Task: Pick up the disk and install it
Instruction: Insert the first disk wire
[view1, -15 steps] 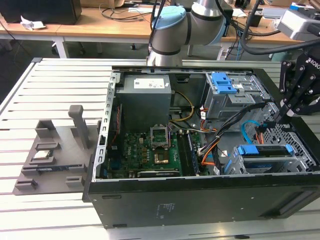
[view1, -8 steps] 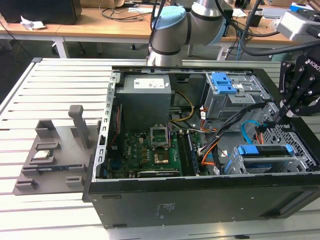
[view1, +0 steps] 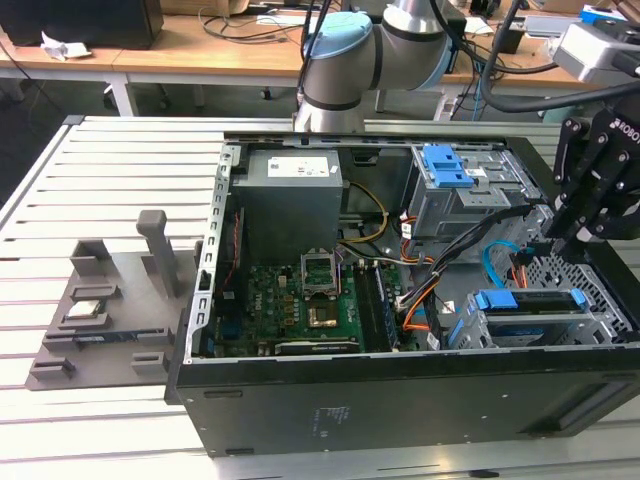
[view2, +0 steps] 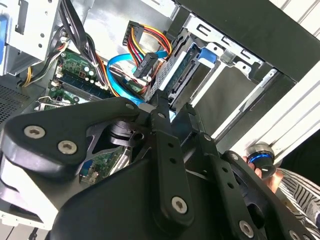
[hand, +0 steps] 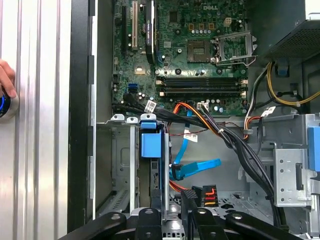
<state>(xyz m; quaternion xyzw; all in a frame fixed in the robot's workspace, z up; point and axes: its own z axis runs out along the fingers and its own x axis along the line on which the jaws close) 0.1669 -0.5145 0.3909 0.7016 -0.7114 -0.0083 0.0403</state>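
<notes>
The disk (view1: 533, 301) sits in the lower drive bay at the exterior view's right, with blue rails at both ends. In the first wrist view the disk (hand: 155, 172) stands edge-on in the bay under its blue rail end (hand: 151, 145). My gripper (view1: 553, 243) hangs just above and behind that bay, apart from the disk. In both wrist views its two black fingers stand a small gap apart with nothing between them: gripper (hand: 172, 200), gripper (view2: 174, 110). Its jaws are open.
The open computer case (view1: 300, 385) lies on a slatted metal table (view1: 110, 170). Inside are the motherboard (view1: 300, 300), the power supply (view1: 290, 195), a grey drive cage with a blue latch (view1: 447, 168), and loose cables (hand: 200, 167). A hand (hand: 5, 80) holds a blue-ringed knob by the case.
</notes>
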